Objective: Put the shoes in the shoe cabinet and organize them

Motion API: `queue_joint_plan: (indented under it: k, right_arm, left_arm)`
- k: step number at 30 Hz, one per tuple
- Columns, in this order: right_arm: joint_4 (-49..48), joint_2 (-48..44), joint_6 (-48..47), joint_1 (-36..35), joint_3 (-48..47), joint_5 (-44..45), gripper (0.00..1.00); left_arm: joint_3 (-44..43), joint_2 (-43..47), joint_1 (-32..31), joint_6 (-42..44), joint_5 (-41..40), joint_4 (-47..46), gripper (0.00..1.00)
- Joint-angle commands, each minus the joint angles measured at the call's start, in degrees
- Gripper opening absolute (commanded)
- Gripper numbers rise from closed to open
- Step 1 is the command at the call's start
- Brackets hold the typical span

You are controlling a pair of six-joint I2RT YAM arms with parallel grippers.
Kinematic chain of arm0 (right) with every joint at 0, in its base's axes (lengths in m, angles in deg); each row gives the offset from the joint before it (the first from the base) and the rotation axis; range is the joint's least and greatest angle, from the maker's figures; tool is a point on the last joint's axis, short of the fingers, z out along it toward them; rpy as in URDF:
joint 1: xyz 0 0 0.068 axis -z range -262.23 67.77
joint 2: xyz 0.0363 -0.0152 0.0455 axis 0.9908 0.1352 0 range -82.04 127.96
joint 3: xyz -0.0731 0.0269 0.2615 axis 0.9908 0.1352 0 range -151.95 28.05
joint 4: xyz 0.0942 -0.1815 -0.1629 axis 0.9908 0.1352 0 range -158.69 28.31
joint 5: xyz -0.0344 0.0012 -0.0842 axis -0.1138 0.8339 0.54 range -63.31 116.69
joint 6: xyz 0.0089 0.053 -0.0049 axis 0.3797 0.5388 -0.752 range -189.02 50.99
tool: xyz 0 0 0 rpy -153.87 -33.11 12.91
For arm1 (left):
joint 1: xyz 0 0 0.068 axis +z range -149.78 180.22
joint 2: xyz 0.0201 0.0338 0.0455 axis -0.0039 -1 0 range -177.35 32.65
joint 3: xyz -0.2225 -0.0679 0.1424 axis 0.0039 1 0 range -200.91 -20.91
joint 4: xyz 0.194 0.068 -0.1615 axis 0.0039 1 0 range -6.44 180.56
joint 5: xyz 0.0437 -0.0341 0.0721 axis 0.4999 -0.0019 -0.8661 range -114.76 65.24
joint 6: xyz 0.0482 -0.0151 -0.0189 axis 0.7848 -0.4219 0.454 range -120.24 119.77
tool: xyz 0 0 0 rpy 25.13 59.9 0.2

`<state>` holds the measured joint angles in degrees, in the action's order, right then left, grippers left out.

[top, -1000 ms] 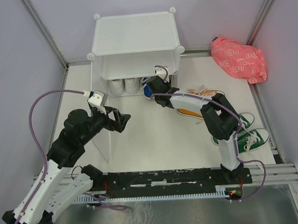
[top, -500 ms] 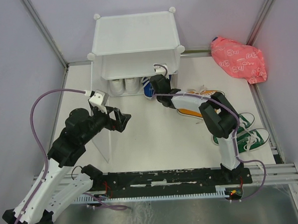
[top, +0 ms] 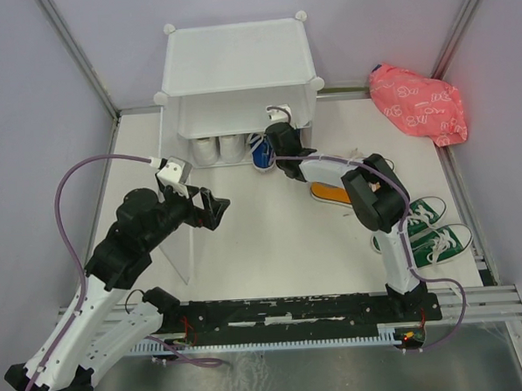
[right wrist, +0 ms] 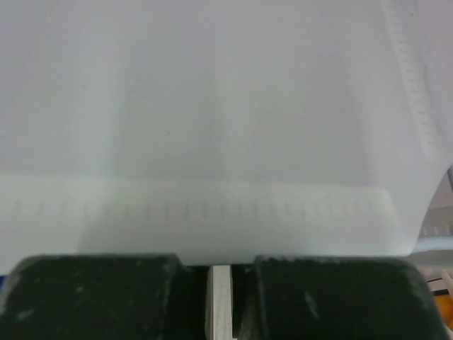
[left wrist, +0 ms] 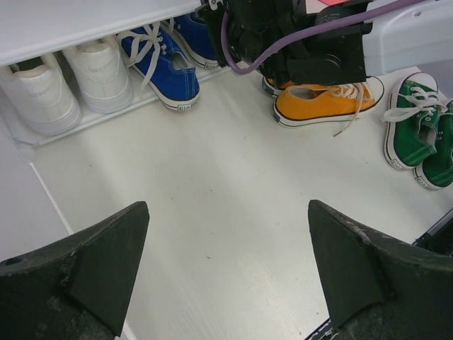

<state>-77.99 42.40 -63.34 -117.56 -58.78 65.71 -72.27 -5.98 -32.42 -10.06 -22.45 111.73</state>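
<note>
Right end effector (right wrist: 221,287) farther into shoe cabinet (top: 236,57); blue shoe (left wrist: 161,67) toe-inward, front-to-back.

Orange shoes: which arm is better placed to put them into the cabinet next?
Right. The orange shoes lie just beneath that arm, and the right claw, shut, is at the cabinet opening beside them. The left claw, open, is across the table near the door panel.

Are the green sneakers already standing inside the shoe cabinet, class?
No, both green sneakers lie on the table beside the orange sneaker, outside the shoe cabinet.
</note>
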Motion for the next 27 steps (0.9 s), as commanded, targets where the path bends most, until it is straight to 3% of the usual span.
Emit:
queue_joint_plan:
  k: [1, 5, 8, 14, 20, 27]
  right_arm:
    - [-3.42, -1.32, -0.03, 2.10, -2.12, 4.00, 0.20]
    - [-1.14, -4.98, 3.66, 1.95, 1.19, -0.06, 0.60]
    - [-1.22, -10.21, 6.51, 1.47, 6.95, -4.35, 0.73]
    - [3.07, -17.83, 8.18, -2.81, 12.58, -13.40, 0.76]
    - [2.69, -16.33, 9.53, -5.93, 11.75, -20.11, 0.77]
    - [4.05, -10.14, 13.34, -6.00, 6.41, -13.92, 0.75]
  left_arm:
    - [0.29, -0.51, 0.15, -0.62, -0.99, -2.36, 0.99]
    - [0.14, -1.18, 0.12, -0.56, -0.68, -2.59, 0.99]
    - [-0.02, -1.20, 0.07, -0.44, -0.94, -2.64, 0.99]
    - [-0.13, -0.72, 0.12, -0.52, -1.34, -2.56, 0.99]
    - [0.10, 0.02, 0.12, -0.85, -1.09, -2.58, 0.99]
    - [-0.02, 1.34, 0.12, -0.94, -1.59, -1.51, 0.99]
